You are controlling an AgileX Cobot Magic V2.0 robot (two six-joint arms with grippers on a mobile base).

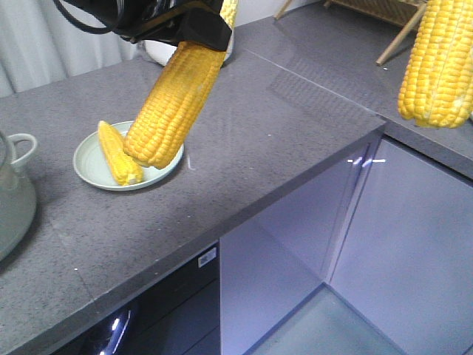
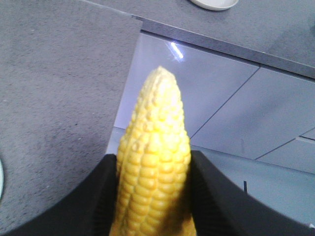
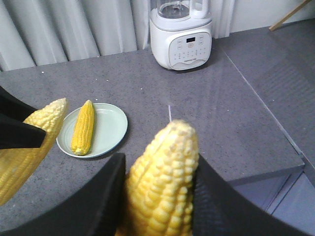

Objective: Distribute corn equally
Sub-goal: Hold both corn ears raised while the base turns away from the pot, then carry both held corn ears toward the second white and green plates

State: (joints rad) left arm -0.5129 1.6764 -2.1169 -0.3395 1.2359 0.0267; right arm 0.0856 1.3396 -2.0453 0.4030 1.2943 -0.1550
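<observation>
A pale green plate (image 1: 164, 171) sits on the grey counter with one corn cob (image 1: 118, 152) lying in it. My left gripper (image 1: 188, 29) is shut on a second cob (image 1: 174, 103), which hangs tilted with its blunt end just over the plate's right side. The left wrist view shows that cob (image 2: 153, 147) clamped between the black fingers (image 2: 101, 196) of the left gripper (image 2: 153, 162). My right gripper (image 3: 160, 162) is shut on a third cob (image 3: 162, 187), seen hanging at the upper right (image 1: 440, 63) beyond the counter's edge. The plate (image 3: 112, 129) and its cob (image 3: 82, 127) lie far to its left.
A white blender (image 3: 181, 34) stands at the back of the counter. A grey-green pot (image 1: 11, 192) is at the left edge. The counter ends at a corner (image 1: 377, 126), with cabinet fronts and floor below. Another white plate's rim (image 2: 214, 4) shows on the far counter.
</observation>
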